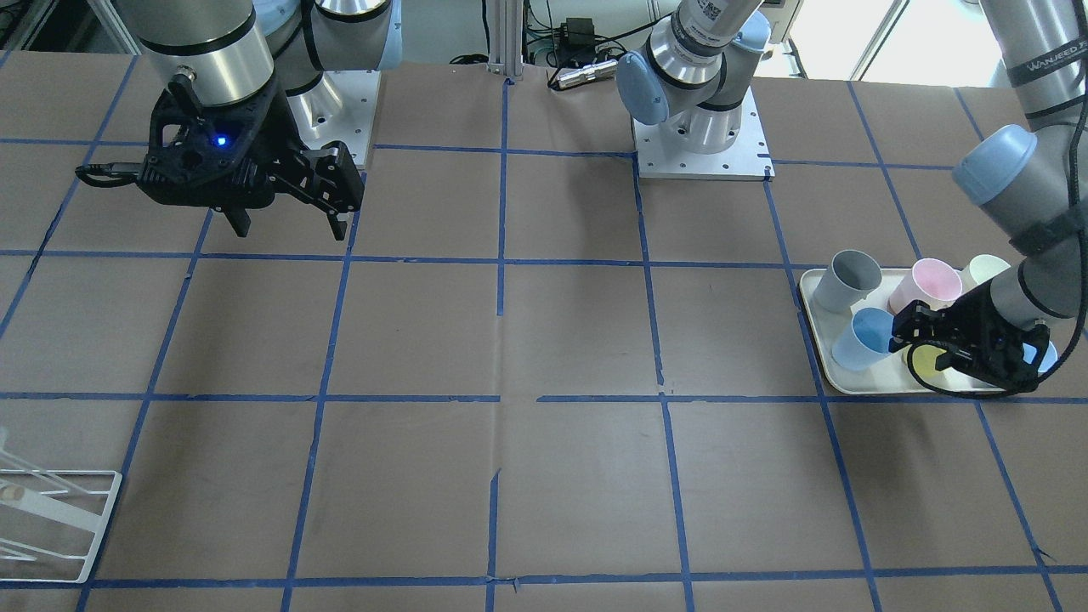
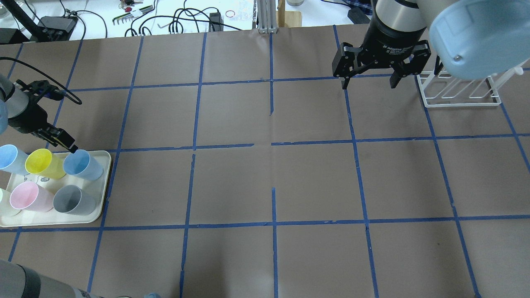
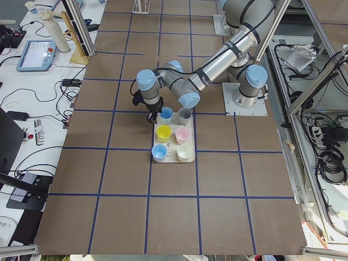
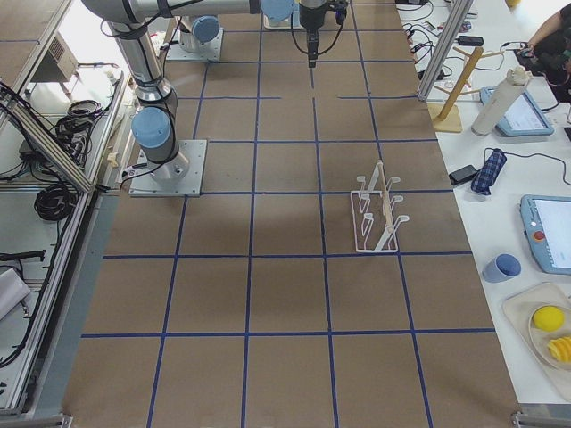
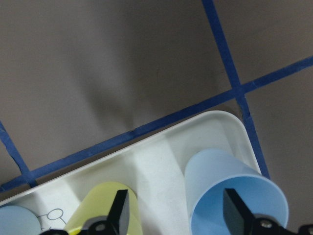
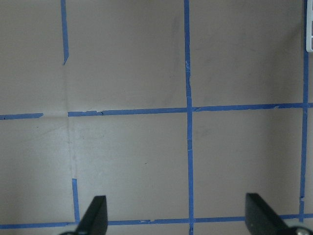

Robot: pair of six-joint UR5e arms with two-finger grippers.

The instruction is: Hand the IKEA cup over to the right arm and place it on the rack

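So, lower left of the overhead view: the beige tray (image 2: pixel 106 188) holds six cups, with the IKEA cup (image 2: pixel 85 165) at its corner under the left gripper (image 2: pixel 64 141), fingers spread. The right gripper (image 2: pixel 368 85) is spread too, over the brown taped table (image 2: pixel 265 178) beside the rack (image 2: pixel 459 93).

The IKEA cup (image 5: pixel 215 178) looks matt plastic, the tray (image 5: pixel 156 156) smooth, the table (image 5: pixel 98 73) matt brown paper.

the ikea cup (image 2: pixel 83 164) stands on the tray (image 2: pixel 49 219) at far left, the rack (image 2: pixel 459 104) far right.
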